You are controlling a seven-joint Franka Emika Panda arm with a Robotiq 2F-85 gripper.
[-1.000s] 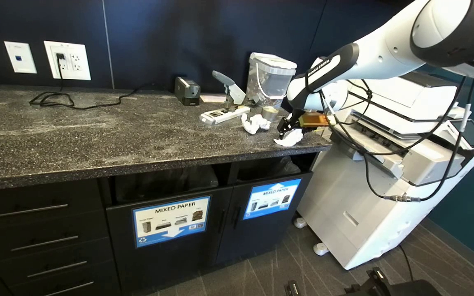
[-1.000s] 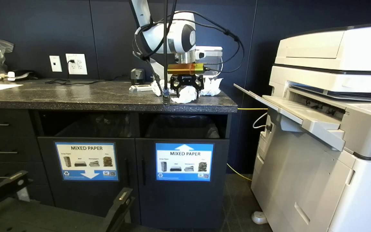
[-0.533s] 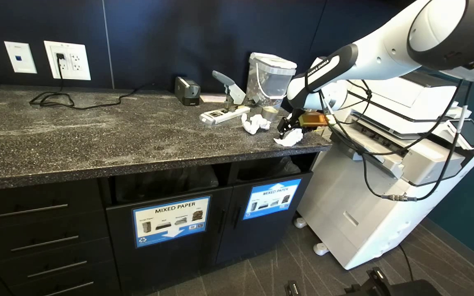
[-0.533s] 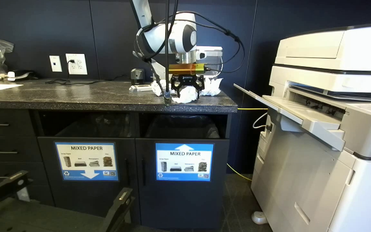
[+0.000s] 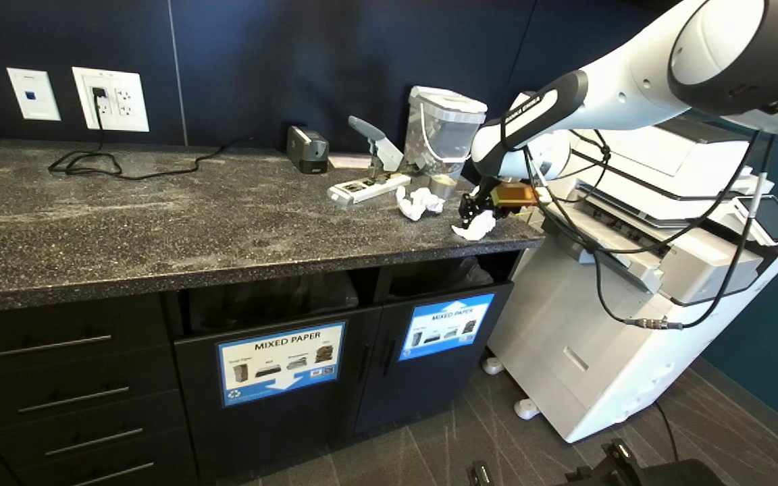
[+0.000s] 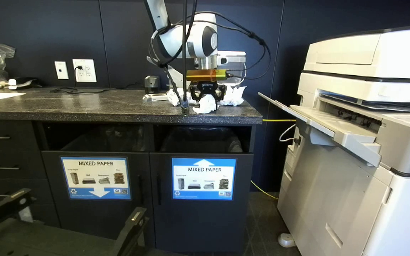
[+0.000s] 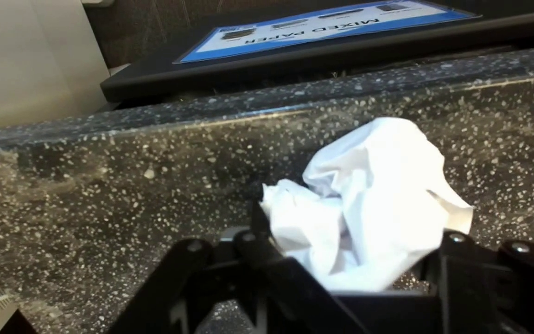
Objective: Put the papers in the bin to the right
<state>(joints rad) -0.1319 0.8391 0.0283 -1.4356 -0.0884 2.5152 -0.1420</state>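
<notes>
Three crumpled white papers show on the dark speckled counter. The front paper (image 7: 383, 199) lies near the counter's front edge, above the bin (image 6: 199, 224) with the blue label at right. My gripper (image 6: 206, 103) points down around this paper, a finger on either side. In the wrist view both fingers seem to touch it, but they still stand apart; how firmly they press is unclear. A second paper (image 5: 421, 202) lies further left, and a third paper (image 6: 234, 96) lies behind the gripper to the right. The bin's dark slot is below the countertop overhang.
A similar bin (image 6: 94, 220) adjoins on the left. Behind the papers stand a stapler (image 5: 370, 189), a small cup (image 5: 442, 185) and a clear container (image 5: 444, 128). The printer (image 6: 333, 185) rises beyond the counter's right end. A dark cart (image 6: 62, 231) occupies the foreground.
The fingers have drawn closer together around the front paper. Its left end has shifted slightly inward, to the right. The arm itself has barely moved.
</notes>
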